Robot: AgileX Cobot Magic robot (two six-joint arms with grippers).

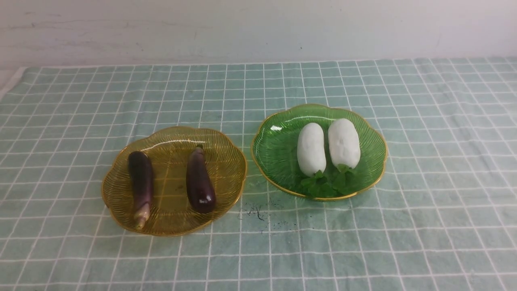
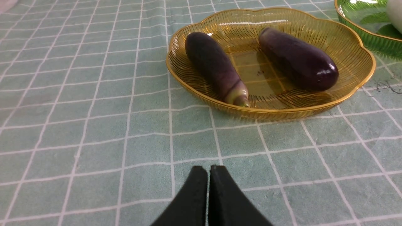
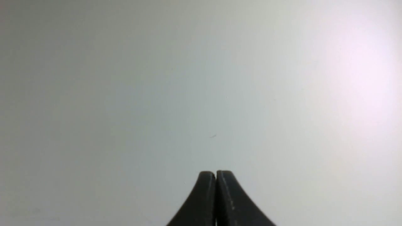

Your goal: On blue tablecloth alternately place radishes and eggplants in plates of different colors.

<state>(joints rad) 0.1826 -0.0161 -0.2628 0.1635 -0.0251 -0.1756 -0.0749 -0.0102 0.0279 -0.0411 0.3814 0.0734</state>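
On the blue tablecloth the amber plate holds two dark purple eggplants, a slimmer one with a pale stem end and a glossier one. The green plate to its right holds two white radishes, side by side, green leaves toward me. Neither arm shows in the front view. In the left wrist view my left gripper is shut and empty above the cloth, short of the amber plate and its eggplants. My right gripper is shut, empty, facing a blank pale surface.
A dark smudge marks the cloth between the two plates near the front. A pale wall rises behind the table's far edge. The green plate's rim shows at the corner of the left wrist view.
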